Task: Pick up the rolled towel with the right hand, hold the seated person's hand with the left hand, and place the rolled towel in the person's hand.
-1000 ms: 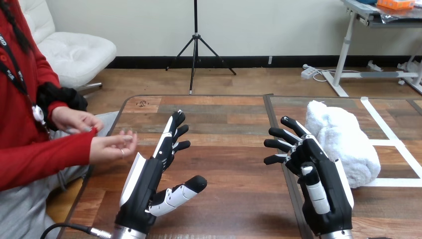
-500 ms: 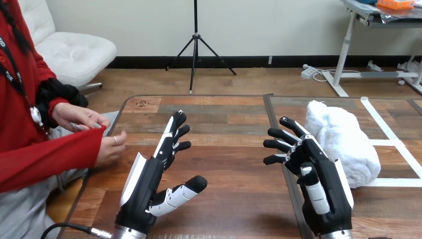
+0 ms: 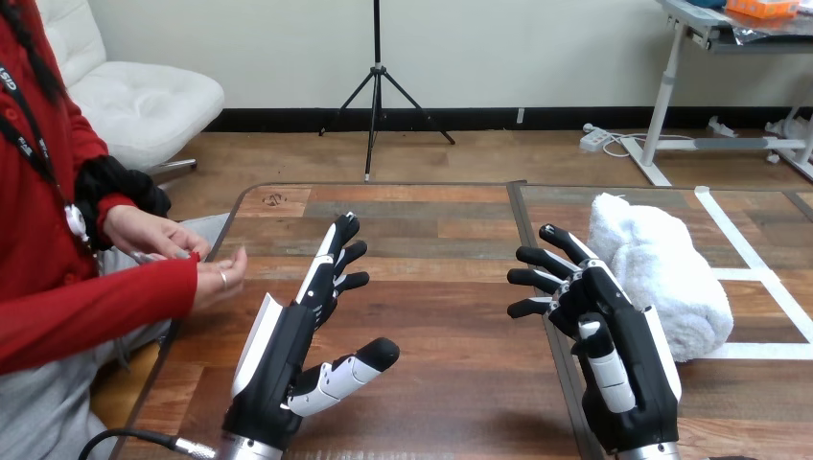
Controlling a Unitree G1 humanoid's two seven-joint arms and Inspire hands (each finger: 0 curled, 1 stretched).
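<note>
Robot hands hang open over a brown wooden plank tabletop (image 3: 441, 287), both empty. The black-and-white left hand (image 3: 288, 345) is near the front edge on the left half, fingers straight and pointing to the far edge, thumb spread wide to the side. The black-and-white right hand (image 3: 614, 335) is on the right half, fingers fanned apart and lightly bent. The rolled white terry towel (image 3: 671, 268) lies on the tabletop's right half just beside that hand, on its outer side; whether they touch cannot be told. White tape strips (image 3: 767, 351) run beside the towel. At the left edge, the person's red-sleeved hand (image 3: 219, 278) is held well apart from the left hand, while the person's other hand (image 3: 153, 233) touches its cuff.
</note>
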